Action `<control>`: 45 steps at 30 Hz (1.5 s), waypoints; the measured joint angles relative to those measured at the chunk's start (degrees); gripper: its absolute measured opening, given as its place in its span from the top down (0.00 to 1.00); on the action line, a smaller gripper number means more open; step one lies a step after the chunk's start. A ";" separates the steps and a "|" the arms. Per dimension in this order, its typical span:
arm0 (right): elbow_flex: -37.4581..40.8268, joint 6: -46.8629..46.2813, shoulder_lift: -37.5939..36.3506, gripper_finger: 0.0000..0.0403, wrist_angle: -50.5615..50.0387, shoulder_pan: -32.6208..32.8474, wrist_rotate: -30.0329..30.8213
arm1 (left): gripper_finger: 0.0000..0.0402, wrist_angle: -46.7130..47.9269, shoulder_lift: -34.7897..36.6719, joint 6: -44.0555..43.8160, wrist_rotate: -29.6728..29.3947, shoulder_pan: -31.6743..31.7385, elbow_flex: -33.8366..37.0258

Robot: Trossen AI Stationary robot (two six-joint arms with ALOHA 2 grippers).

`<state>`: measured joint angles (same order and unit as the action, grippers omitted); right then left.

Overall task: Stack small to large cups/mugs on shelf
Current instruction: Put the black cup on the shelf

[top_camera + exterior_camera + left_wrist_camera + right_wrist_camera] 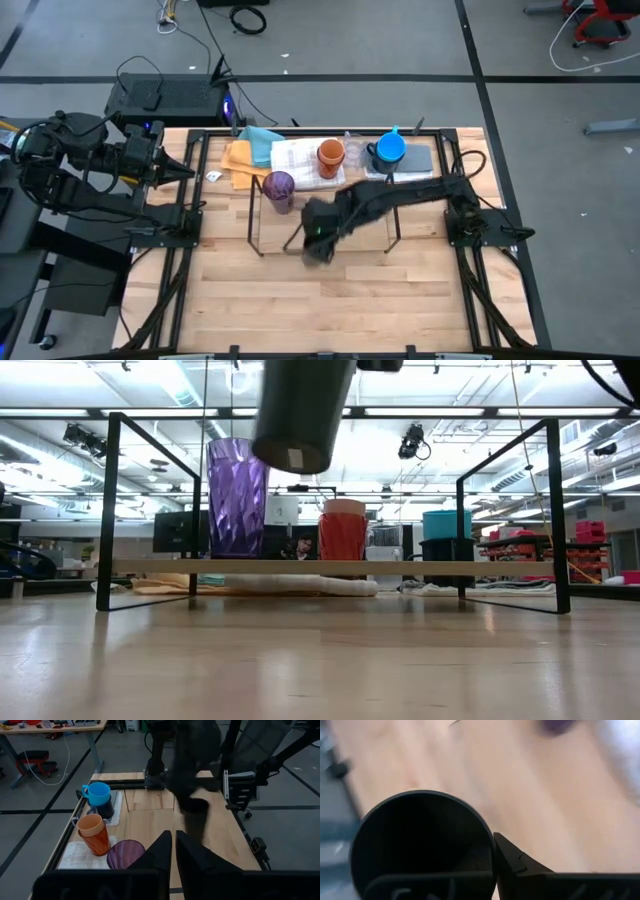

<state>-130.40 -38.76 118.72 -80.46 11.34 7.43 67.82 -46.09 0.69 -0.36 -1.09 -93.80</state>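
Observation:
A black cup hangs high over the table in front of the shelf, with my right gripper shut on it. The shelf is a black rod frame with a pale board. On it stands a purple cup. Behind the shelf are an orange cup and a bright blue cup set in a dark mug. My left gripper waits shut at the table's left side, away from them all. My right gripper holds the black cup by its rim wall, with one finger inside the cup and the other finger outside. The fingers come from above, slanting down. The cup hangs mouth up, slightly tilted, clear of the table and shelf.
Folded cloths lie behind the shelf: orange, teal and white. The arm-mount rails run along both sides of the table. Bare wood stretches from the shelf to the table's near edge.

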 joint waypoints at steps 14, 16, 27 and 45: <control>1.35 -8.19 0.24 1.00 -4.36 -14.40 5.39 | 0.92 -0.18 0.00 -0.04 0.00 -0.02 0.00; 2.47 -8.55 0.24 1.00 -3.35 -15.87 4.16 | 0.92 -0.20 0.00 0.00 0.00 -0.01 0.00; 9.65 -9.36 0.31 1.00 2.89 -18.39 1.17 | 0.91 -0.25 0.00 0.02 0.00 -0.02 0.00; 11.93 -9.23 0.31 1.00 5.41 -19.24 1.74 | 0.92 -0.25 0.00 0.04 0.00 0.00 0.00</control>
<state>-118.48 -47.98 119.02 -75.05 -7.90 9.17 67.57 -46.09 0.73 -0.36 -1.08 -93.80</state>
